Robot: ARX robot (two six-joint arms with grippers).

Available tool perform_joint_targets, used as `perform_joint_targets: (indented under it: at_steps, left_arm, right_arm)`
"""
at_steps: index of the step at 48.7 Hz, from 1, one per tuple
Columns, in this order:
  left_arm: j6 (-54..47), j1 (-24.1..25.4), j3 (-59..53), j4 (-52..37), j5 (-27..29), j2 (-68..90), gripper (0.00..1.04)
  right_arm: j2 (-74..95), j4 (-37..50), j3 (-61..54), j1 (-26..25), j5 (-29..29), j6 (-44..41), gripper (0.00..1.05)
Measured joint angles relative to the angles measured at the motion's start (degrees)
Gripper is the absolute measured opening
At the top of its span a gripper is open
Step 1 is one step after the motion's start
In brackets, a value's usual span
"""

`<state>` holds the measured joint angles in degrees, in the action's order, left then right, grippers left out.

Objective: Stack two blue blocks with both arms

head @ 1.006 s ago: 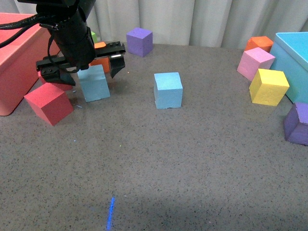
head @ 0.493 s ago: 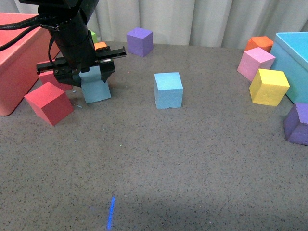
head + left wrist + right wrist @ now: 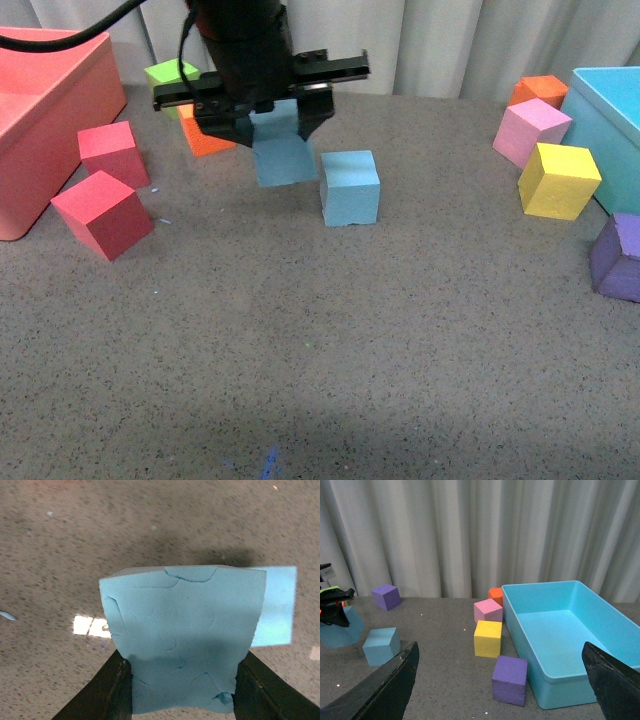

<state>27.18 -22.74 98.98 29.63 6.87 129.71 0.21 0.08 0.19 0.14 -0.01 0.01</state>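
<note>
Sky-blue foam block clamped in left gripper, raised off table, just beside second blue block, right gripper spread wide, empty

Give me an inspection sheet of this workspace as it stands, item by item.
Surface: grey speckled tabletop.
Job's things: lifted light-blue foam cube hangs beside second light-blue foam cube, which rests on the tabletop; not stacked yet.
Clutter: red foam cubes, green foam cube, orange foam cube, pink foam cube, yellow foam cube, purple foam cube, salmon-red plastic bin, cyan plastic bin.
Grippers: left claw shut on the lifted cube; right claw open, empty.
Cables: black cable above the salmon-red bin.
Surroundings: pale pleated curtain.
</note>
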Motion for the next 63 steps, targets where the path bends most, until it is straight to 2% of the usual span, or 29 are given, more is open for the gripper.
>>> perform_joint_targets:
  at_steps: [24,63]
  left_arm:
    - [2.1,-5.6,9.3,6.1,2.2,2.8,0.41]
    - [4.2,-7.6,18.6,10.5,3.5,9.8,0.40]
  right_arm:
    - [0.0,0.0,0.0,0.0,0.0,0.0,0.95]
    - [0.0,0.0,0.0,0.0,0.0,0.0,0.95]
